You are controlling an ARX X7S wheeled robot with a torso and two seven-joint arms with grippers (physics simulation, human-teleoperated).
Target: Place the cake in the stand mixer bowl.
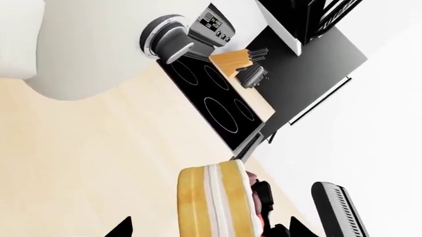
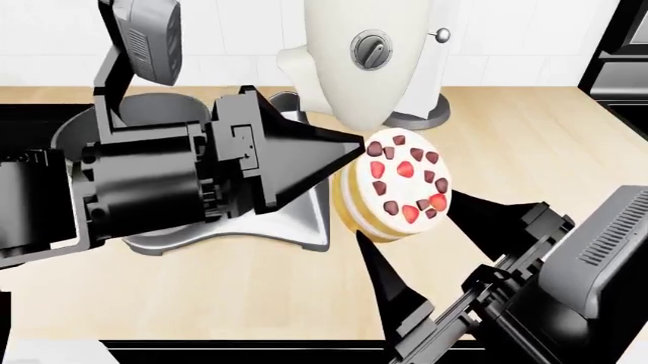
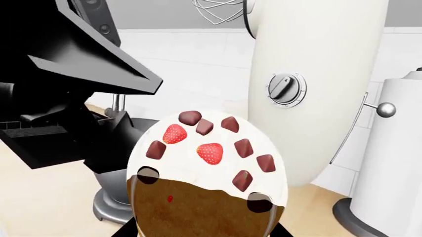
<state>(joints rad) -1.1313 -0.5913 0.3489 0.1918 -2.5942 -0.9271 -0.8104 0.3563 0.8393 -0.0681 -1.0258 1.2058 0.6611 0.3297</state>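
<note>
Right claw apparently gripping tilted cake (image 2: 397, 184).

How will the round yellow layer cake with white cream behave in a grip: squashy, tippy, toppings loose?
Probably soft: the round yellow layer cake shows sponge and cream bands that fingers could dent. It stands tilted on edge, topping sideways, so it may roll or flop if released. Its strawberries and chocolate pieces sit on cream and might slide.

the left claw (image 2: 350, 163) reaches in from the left, its fingers at the edge of the cake (image 2: 397, 186), which is held tilted on edge above the counter (image 2: 202, 296); the right claw (image 2: 445, 235) sits below it, fingers spread apart, holding the cake
</note>
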